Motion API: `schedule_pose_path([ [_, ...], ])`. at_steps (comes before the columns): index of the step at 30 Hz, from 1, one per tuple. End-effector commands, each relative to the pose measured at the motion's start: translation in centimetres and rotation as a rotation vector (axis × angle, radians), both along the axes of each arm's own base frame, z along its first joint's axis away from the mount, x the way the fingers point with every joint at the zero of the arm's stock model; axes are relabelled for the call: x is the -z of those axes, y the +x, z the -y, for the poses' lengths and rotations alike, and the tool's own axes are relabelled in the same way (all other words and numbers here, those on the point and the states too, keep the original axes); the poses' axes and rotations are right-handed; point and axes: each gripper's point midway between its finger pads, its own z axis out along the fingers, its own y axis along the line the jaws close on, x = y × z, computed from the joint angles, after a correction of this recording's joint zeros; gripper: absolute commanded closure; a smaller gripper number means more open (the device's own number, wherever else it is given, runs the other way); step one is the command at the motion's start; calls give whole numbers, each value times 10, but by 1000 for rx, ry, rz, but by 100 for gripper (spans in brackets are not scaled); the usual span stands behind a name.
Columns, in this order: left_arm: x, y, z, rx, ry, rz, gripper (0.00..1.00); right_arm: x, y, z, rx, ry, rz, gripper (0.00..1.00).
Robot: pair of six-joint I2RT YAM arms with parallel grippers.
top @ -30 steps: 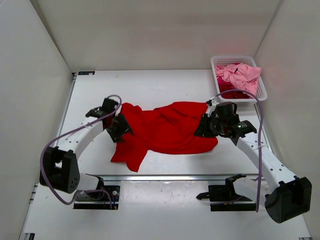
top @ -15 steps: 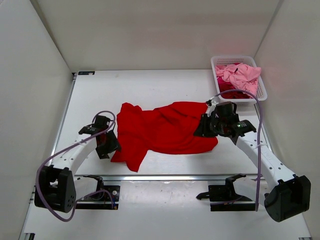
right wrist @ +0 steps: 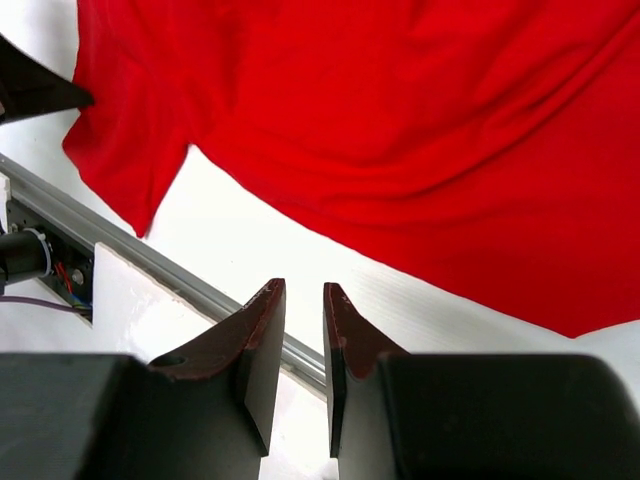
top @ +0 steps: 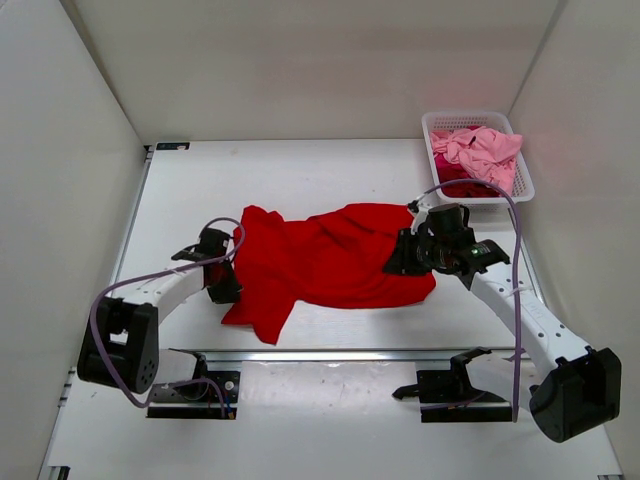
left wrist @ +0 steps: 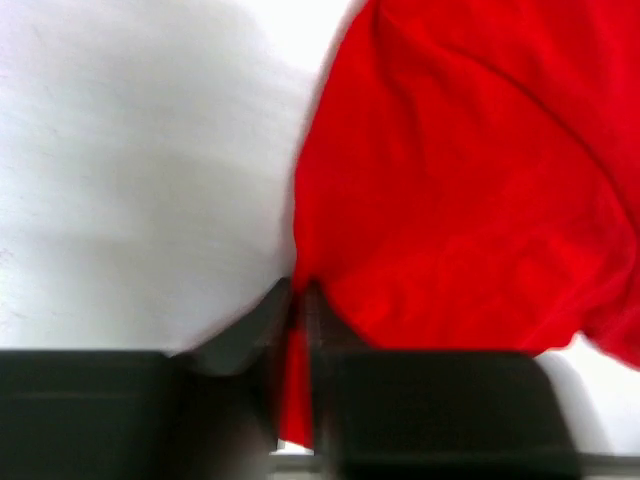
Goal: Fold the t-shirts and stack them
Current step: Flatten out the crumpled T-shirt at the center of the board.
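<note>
Your left end effector (left wrist: pixel 298 296) is pinched shut on the red shirt's (top: pixel 330 255) near-left edge. The shirt lies spread mid-surface (top: pixel 300 170). At its right edge your right end effector (right wrist: pixel 300 292) stands slightly parted, apparently empty. Far right, a basket (top: pixel 474 117) holds a pink shirt (top: pixel 485 148).

The white tabletop (top: pixel 300 170) carries a crumpled bright red t-shirt (top: pixel 330 262) at mid-surface and a white lattice basket (top: pixel 431 148) at its far right corner.
</note>
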Motion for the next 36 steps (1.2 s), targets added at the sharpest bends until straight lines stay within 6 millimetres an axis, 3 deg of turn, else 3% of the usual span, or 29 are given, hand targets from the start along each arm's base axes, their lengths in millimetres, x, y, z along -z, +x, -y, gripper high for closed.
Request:
schedule_pose_path([
  [1, -5, -9, 6, 11, -58, -5, 88, -16, 8, 0, 2, 25, 62, 81],
  [2, -15, -14, 8, 6, -69, -25, 96, -15, 7, 0, -9, 13, 65, 81],
  [3, -32, -7, 15, -4, -91, 1, 99, -16, 7, 1, -4, 4, 67, 81],
  [4, -43, -17, 21, -3, -102, -34, 100, -20, 7, -1, -14, 8, 74, 81],
  [7, -97, -13, 44, 14, -177, -34, 100, -23, 7, 0, -15, 16, 73, 81],
  [9, -107, -15, 46, 3, -202, -64, 100, -22, 9, -1, -19, 23, 75, 81],
  [13, -78, -11, 41, -42, -242, -124, 100, -11, 13, -5, -36, 2, 47, 81],
  [17, -50, 29, 41, -65, -189, -114, 98, -6, 24, -2, -25, -24, 51, 81],
  [21, -53, 82, 49, -55, -142, -56, 95, -6, 35, 2, 0, -50, 49, 81],
  [25, -61, 111, 68, -29, -143, -21, 94, -13, 36, 0, 3, -60, 63, 81],
  [26, -62, 115, 72, -17, -137, -19, 97, -12, 35, 0, 6, -57, 55, 81],
  [28, -70, 105, 71, 4, -128, -32, 100, -16, 35, -2, 3, -45, 67, 81],
  [31, -87, 64, 42, -28, -125, -7, 100, -14, 29, -3, -13, -54, 66, 81],
  [32, -74, 35, 34, -40, -122, -71, 100, -12, 27, -4, -31, -51, 63, 81],
  [34, -78, -5, 15, -84, -117, -82, 100, -11, 22, -4, -42, -50, 69, 81],
  [36, -85, -30, 9, -104, -111, -87, 100, -10, 17, -7, -59, -45, 66, 81],
])
